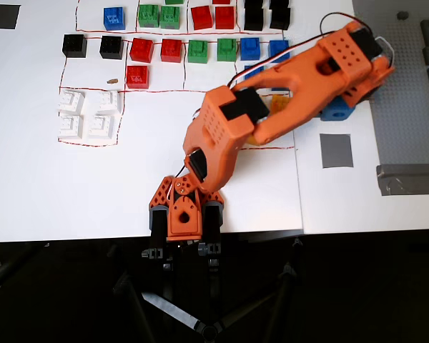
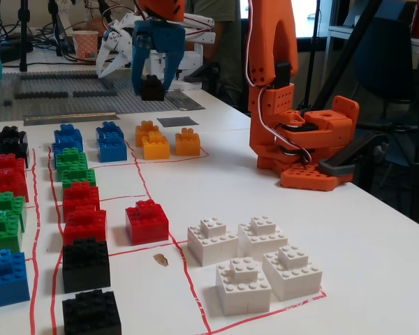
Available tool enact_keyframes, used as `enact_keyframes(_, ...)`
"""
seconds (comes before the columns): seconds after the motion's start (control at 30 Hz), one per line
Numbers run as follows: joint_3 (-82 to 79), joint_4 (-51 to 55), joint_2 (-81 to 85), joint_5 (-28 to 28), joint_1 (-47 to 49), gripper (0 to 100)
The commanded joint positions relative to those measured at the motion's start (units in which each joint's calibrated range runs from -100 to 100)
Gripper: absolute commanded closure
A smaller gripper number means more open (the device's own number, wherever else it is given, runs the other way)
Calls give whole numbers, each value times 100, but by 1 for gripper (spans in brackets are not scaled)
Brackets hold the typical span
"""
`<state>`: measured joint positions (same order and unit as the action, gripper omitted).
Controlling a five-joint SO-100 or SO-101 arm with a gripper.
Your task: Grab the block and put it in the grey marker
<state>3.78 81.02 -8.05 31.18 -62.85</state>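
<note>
The black block (image 2: pixel 151 90) hangs between the blue fingers (image 2: pixel 138 64) of my gripper (image 2: pixel 152 85), lifted clear of the table at the far end. The gripper is shut on it. In the overhead view the gripper (image 1: pixel 337 109) shows at the right under the orange arm, and the held block is hidden beneath it. The grey marker (image 1: pixel 336 150), a small square of grey tape, lies on the white table just nearer the front edge than the gripper. In the fixed view the marker (image 2: pixel 177 121) lies a little in front of and to the right of the held block.
Rows of coloured cubes fill the red-lined grid: other black cubes (image 1: pixel 111 47), red cubes (image 1: pixel 141 49), blue cubes (image 2: pixel 112 143), yellow cubes (image 2: pixel 167 143) and white cubes (image 1: pixel 89 113). A grey baseplate (image 1: pixel 407 86) and a long grey tape strip (image 1: pixel 409 179) lie at the right.
</note>
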Motion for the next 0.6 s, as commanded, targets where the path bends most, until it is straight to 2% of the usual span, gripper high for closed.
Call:
enact_keyframes(0.0, 834, -199, 71, 230, -479, 100)
enact_keyframes(0.27, 1452, -207, -689, 640, -1186, 100)
enact_keyframes(0.57, 1887, -215, -1388, 786, -1502, 100)
